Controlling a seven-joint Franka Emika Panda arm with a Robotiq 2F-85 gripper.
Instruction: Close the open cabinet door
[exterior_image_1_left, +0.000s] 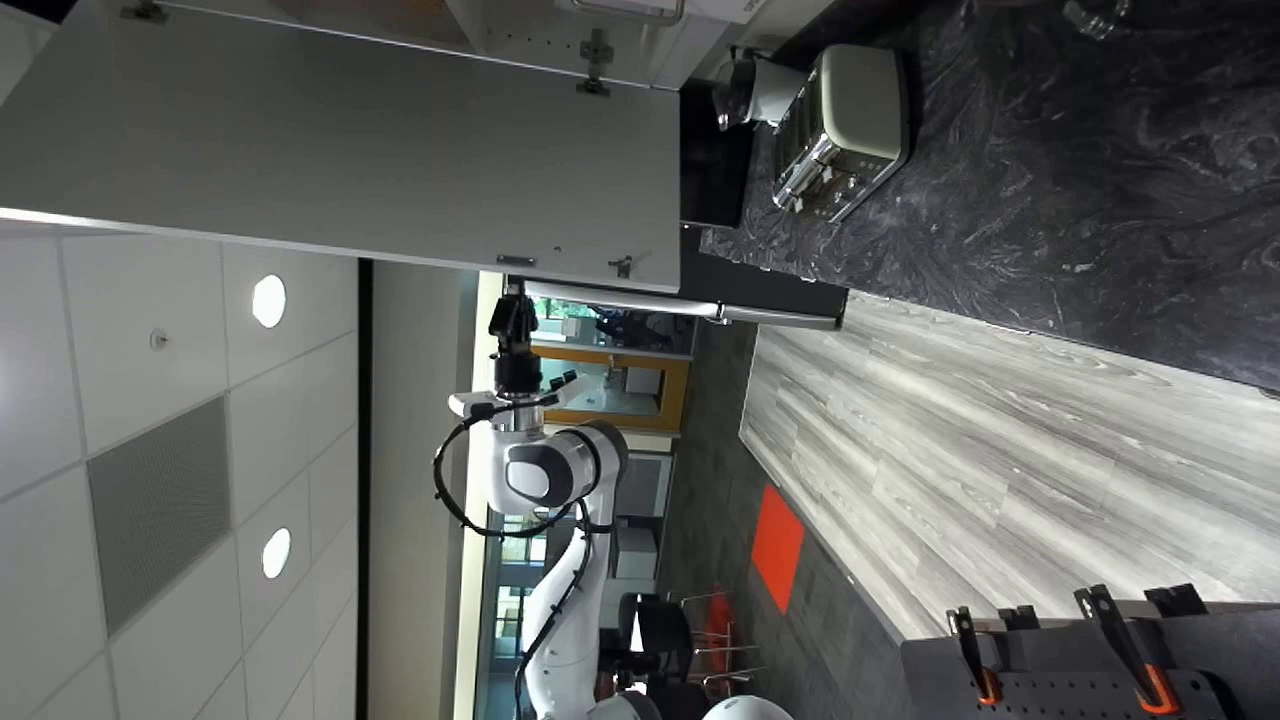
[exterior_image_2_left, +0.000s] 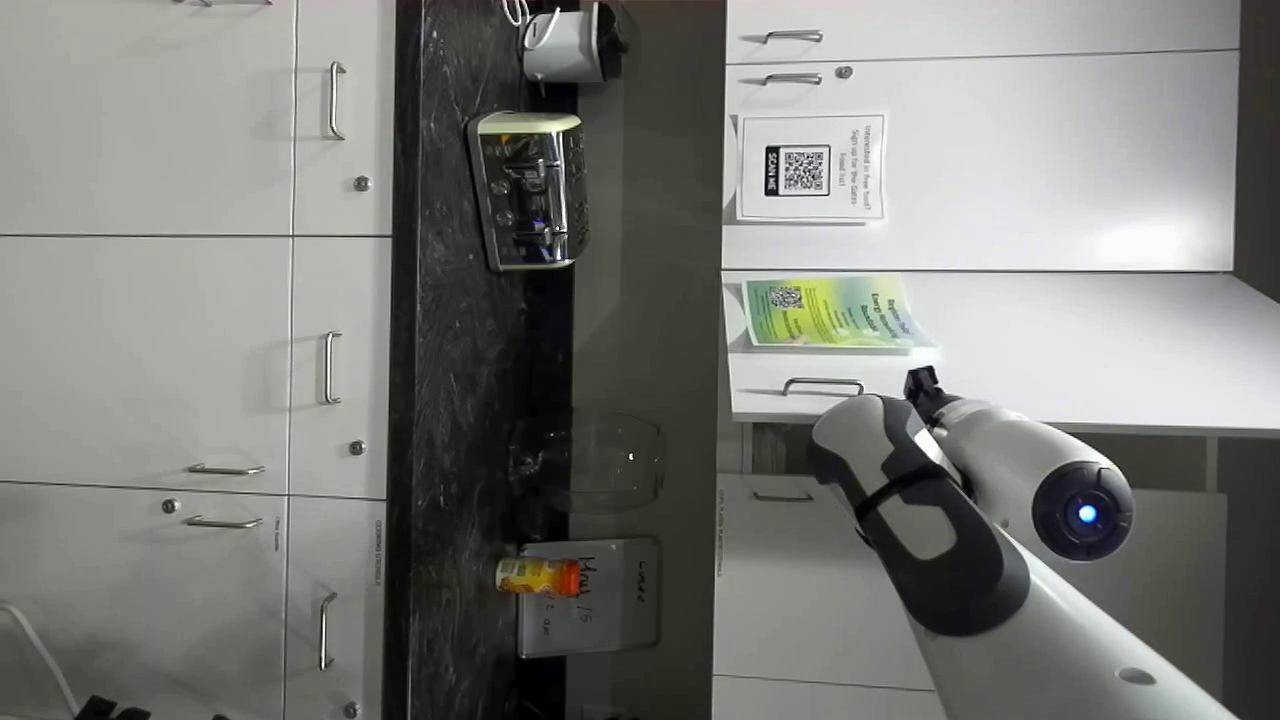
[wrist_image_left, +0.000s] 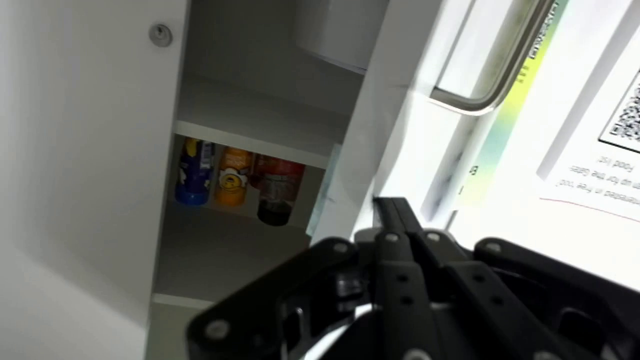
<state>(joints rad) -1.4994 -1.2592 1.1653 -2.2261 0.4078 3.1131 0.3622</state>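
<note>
Cabinet door (exterior_image_1_left: 340, 150): one, pale grey-white, stood wide open; in an exterior view it lay at half past ten from the gripper (wrist_image_left: 392, 202), hung on metal hinges (exterior_image_1_left: 594, 70) along its twelve o'clock side, free edge towards six

Gripper: one, black; fingers lay together with no gap seen, nothing held; tips stood just beside the door's free edge, whether touching could not be told

Purpose, as judged: a push needed no grasp, so the joined fingers were likely meant as a blunt prod; the free edge, well apart from the hinges, offered the best leverage

Handle (wrist_image_left: 520, 52): metal, sat on the door's outer face, at one o'clock from the tips in the wrist view; unheld, presumably because pushing made it needless

Toaster (exterior_image_1_left: 850, 130): stood on the dark counter (exterior_image_1_left: 1050, 230), two o'clock from the gripper in an exterior view, apparently outside the door's swing

Arm (exterior_image_1_left: 585, 550): white, lay at six o'clock of the gripper in that view, bent behind the wrist, fingers aimed at twelve
</note>
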